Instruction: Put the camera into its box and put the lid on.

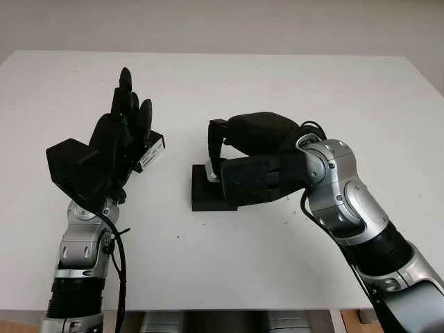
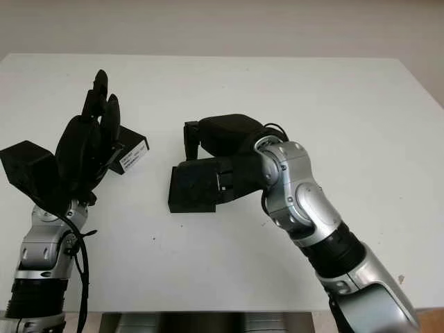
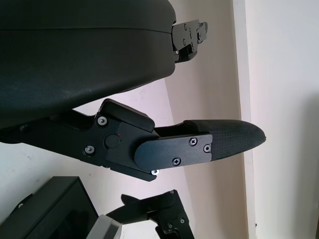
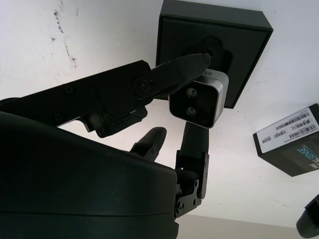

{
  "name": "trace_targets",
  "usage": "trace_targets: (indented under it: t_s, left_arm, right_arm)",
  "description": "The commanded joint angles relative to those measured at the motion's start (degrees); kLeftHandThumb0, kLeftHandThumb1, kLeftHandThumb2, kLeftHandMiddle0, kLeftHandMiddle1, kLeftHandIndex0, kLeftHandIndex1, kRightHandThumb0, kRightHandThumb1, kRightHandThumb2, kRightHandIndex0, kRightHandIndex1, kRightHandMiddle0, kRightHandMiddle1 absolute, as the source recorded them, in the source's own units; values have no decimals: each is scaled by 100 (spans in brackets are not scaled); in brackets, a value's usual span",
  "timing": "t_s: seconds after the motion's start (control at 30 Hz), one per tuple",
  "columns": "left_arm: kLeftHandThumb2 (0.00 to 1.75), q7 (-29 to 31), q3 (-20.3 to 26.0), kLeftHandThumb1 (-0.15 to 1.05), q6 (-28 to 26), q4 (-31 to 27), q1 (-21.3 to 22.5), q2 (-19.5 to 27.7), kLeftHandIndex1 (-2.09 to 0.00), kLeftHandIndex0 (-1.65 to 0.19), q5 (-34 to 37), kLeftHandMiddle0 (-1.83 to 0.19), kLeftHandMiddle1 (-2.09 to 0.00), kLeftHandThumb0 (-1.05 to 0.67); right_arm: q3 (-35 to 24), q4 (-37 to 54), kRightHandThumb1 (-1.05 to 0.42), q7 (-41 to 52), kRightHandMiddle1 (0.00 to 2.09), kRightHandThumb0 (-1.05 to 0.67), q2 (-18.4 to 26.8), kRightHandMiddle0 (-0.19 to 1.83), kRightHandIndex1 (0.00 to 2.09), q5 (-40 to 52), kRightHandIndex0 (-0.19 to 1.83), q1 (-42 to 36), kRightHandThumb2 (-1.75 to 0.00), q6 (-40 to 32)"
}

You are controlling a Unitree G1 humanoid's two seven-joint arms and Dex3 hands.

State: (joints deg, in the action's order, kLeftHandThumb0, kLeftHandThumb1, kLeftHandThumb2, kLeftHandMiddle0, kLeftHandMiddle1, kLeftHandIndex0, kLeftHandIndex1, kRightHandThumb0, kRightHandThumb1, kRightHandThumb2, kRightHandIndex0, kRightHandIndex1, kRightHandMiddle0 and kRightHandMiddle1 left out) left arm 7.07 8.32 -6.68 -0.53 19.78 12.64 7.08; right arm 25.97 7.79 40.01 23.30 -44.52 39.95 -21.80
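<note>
Camera held over its box; insertion step in hand, lid waiting.

From the head views I see the right hand [image 1: 232,156] hovering over the open black box [image 2: 191,191] at mid-counter [image 1: 291,90]; the left hand [image 1: 121,132] stands raised and open, holding nothing, beside the lid [image 2: 130,154]. The left wrist view adds a corner of the box below that idle hand. In the right wrist view the fingers [image 4: 184,67] pinch the silver camera [image 4: 198,98] just above the foam recess. I judge the next move a straight lowering, aligned to the recess, then release.
</note>
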Motion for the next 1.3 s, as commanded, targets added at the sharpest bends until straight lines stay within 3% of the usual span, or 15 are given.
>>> trace_targets:
  t_s: [0.0, 0.57, 0.77, 1.13, 1.27]
  left_arm:
    - [55, -10, 8, 105, 94, -86, 100, -32, 0, 19, 14, 19, 0, -83]
    - [55, -49, -10, 105, 116, -89, 98, -44, 0, 19, -38, 19, 0, -84]
    - [55, -39, -15, 105, 91, -104, 93, -52, 0, 19, -34, 19, 0, -84]
    - [54, -16, 11, 105, 155, -70, 101, -102, 0, 19, 44, 19, 0, -83]
    - [53, 2, 8, 105, 162, -76, 96, -103, 0, 19, 57, 19, 0, -82]
  right_arm:
    - [-16, -50, -105, -70, 209, -42, -79, 23, 89, -26, 17, -63, -17, -51]
    - [177, -296, -105, -240, 204, -43, -97, -1, 78, -239, 16, -95, -20, 173]
    - [196, -324, -105, -290, 208, -43, -102, 7, 99, -269, 12, -172, -19, 267]
    - [285, -270, -105, -198, 206, -43, -159, 6, 105, -457, 14, -244, -18, 131]
    - [305, -289, -105, -196, 201, -44, -168, 10, 117, -495, 12, -279, -20, 174]
